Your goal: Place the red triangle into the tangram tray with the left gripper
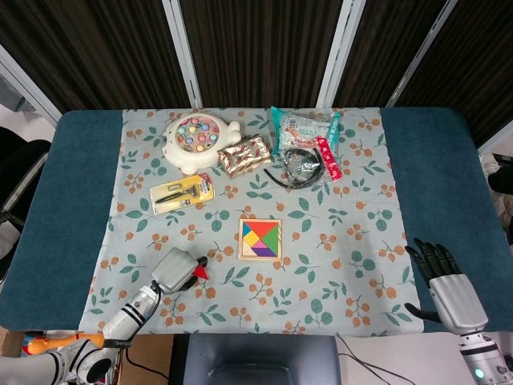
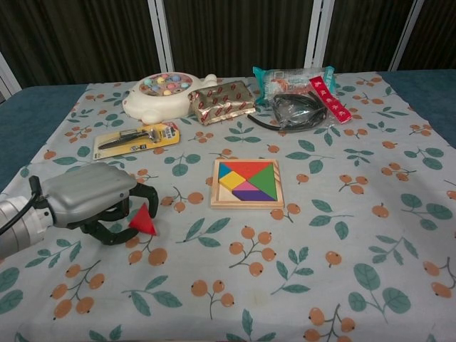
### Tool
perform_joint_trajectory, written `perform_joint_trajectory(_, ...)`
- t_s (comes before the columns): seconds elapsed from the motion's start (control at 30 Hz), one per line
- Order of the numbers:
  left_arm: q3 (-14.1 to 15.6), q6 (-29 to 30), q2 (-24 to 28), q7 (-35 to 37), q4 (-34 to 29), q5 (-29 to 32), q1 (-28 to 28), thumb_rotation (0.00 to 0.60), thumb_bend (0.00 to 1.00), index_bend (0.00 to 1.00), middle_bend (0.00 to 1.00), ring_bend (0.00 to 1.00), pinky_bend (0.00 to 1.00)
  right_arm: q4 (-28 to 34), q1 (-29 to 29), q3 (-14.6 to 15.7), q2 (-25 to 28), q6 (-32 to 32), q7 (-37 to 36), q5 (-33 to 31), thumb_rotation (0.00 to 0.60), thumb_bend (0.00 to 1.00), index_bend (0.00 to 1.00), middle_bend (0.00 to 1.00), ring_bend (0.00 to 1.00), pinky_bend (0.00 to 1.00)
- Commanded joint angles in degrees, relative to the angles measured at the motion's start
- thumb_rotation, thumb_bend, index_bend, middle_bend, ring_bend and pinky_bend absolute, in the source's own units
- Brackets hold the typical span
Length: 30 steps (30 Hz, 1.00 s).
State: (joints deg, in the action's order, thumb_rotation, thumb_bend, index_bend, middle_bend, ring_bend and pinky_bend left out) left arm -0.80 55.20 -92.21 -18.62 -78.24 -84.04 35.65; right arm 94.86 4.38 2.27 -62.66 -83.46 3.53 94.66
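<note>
The triangle (image 2: 143, 221) is pinched by the left hand (image 2: 91, 199) (right hand (image 1: 446, 281) open, idle); carrying and placing in the tray (image 2: 247, 203) remain undone.

The left hand (image 2: 91, 201) has a smooth silver-grey shell over its back, black fingers (image 2: 146, 195) and a ribbed silver wrist with a black cable. The right hand (image 1: 446, 287) matches: a silver-grey ridged back, black fingers, and a grey wrist bearing a small green light.
</note>
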Motion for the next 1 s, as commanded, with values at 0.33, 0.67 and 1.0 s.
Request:
perform_joint_trajectory(0.33,-6.3,0.7,-2.8,-3.4,-4.0,4.5,2.9,0.600,0.37,0.60,1.00,1.00,1.00,0.1,0.3,0.6,0.4,0.5,-0.6,1.0,0.600,0.16,0.00,0.00,0.00,0.00)
perform_joint_trajectory(0.67,-12.1,-1.9,-9.8,-9.5,-3.0,17.3,7.0,0.600,0.37,0.60,1.00,1.00,1.00,-0.3,0.7,1.1,1.8,0.6,-3.9,2.0,0.600,0.16,0.00,0.00,0.00,0.00)
perform_joint_trajectory(1.0,-13.7,1.2,-16.1,-17.3,0.9,24.5,9.8,0.600,0.37,0.59,1.00,1.00,1.00,-1.2,0.8,1.8,3.4,-0.3,-8.2,3.5,0.600,0.16,0.00,0.00,0.00,0.00)
